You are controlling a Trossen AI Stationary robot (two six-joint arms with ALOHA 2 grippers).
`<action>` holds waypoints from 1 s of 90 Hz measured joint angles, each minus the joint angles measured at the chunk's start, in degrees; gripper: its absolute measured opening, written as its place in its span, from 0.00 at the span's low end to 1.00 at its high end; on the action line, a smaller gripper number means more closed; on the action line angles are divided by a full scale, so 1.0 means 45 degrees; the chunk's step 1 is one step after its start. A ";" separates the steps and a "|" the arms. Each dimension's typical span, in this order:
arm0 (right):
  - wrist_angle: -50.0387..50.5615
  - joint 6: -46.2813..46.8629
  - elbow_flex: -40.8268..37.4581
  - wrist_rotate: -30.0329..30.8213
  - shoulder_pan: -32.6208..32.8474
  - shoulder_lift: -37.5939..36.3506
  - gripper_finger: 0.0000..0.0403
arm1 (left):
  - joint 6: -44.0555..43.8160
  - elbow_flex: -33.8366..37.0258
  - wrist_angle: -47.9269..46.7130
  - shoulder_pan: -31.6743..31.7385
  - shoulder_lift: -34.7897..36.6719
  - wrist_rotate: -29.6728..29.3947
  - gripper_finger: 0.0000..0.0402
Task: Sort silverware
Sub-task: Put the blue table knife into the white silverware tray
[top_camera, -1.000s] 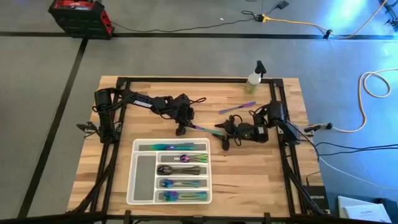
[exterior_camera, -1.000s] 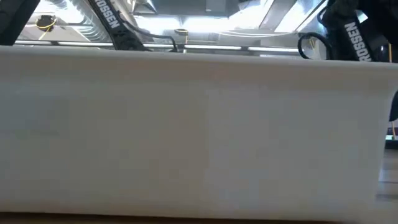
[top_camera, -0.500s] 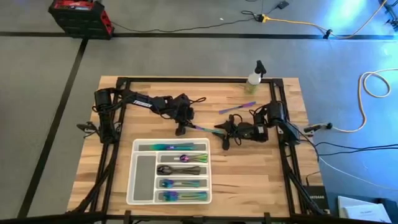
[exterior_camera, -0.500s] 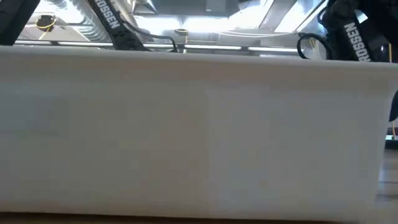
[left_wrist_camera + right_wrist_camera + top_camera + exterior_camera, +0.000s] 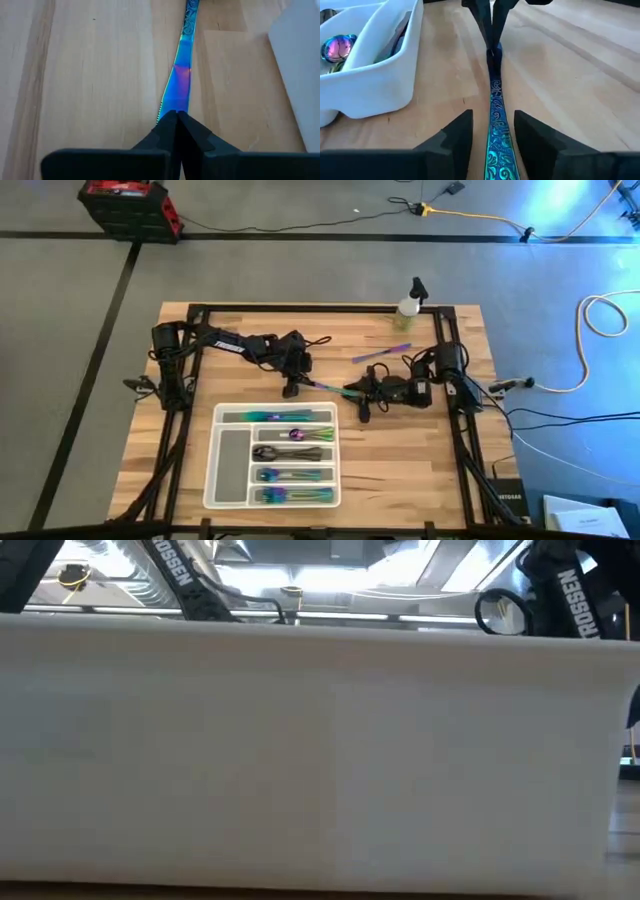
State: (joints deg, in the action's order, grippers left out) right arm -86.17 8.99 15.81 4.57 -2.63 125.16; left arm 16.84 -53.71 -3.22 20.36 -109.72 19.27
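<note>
An iridescent blue-teal knife (image 5: 325, 387) lies stretched between my two grippers, just beyond the white compartment tray (image 5: 222, 480). My left gripper (image 5: 292, 389) is shut on its blade end. My right gripper (image 5: 492, 120) is open at the knife's patterned handle (image 5: 498, 150), one finger on each side with a gap showing on both. In the tray's compartments lie several iridescent and dark pieces of silverware (image 5: 292, 434). One more loose piece lies on the wood toward the far right. My left gripper pinches the tip of the knife's blade (image 5: 173, 102) between its two fingers (image 5: 192, 131). The fingers come from the table's left and lie along the knife. The knife runs straight away from them, low over the wood; whether it rests there I cannot tell.
A small spray bottle (image 5: 409, 302) stands at the far edge of the table. The tray's wall (image 5: 300, 740) fills the low view, and its corner (image 5: 380, 80) sits close beside the knife. Bare wood lies to the right of the tray.
My right gripper has crept a little toward the table's left, along the knife's handle toward my left gripper. The knife and my left gripper have stayed where they were.
</note>
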 joint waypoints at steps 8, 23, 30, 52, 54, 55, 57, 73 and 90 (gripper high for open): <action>0.0000 -0.0010 0.0000 0.0192 0.0005 0.0000 0.31 | -0.0010 0.0000 -0.0005 0.0000 -0.0002 0.0000 0.00; 0.0142 0.0298 0.0000 0.0279 0.0010 -0.0169 0.35 | -0.0018 0.0000 -0.0005 0.0000 -0.0002 0.0001 0.00; 0.0503 0.0398 -0.0022 0.0284 0.0015 -0.0489 0.39 | -0.0005 0.0000 -0.0005 0.0000 0.0003 0.0001 0.00; 0.2847 0.0704 0.0012 0.0316 0.0010 -0.1730 0.49 | -0.0005 0.0000 -0.0005 0.0000 -0.0002 0.0000 0.00; 0.2861 0.0771 0.0015 0.0318 0.0014 -0.1734 0.49 | 0.0000 0.0000 -0.0005 0.0000 -0.0002 0.0000 0.00; 0.2861 0.0798 0.0015 0.0321 0.0015 -0.1734 0.49 | 0.0000 0.0000 -0.0005 0.0000 -0.0002 0.0000 0.00; 0.2857 0.0843 0.0015 0.0319 0.0015 -0.1734 0.49 | 0.0000 0.0000 0.0001 0.0000 0.0003 0.0001 0.00; 0.2927 0.0563 0.0025 0.0647 0.0025 -0.1734 0.49 | -0.0027 0.0000 0.0019 0.0000 -0.0002 0.0005 0.00; 0.2988 -0.0205 0.0039 0.1004 0.0049 -0.1709 0.48 | -0.0034 0.0000 0.0015 -0.0034 -0.0002 0.0000 0.00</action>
State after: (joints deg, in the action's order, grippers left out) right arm -72.73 8.07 15.99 9.08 -2.42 117.47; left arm 16.69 -53.71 -3.16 20.21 -109.73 19.27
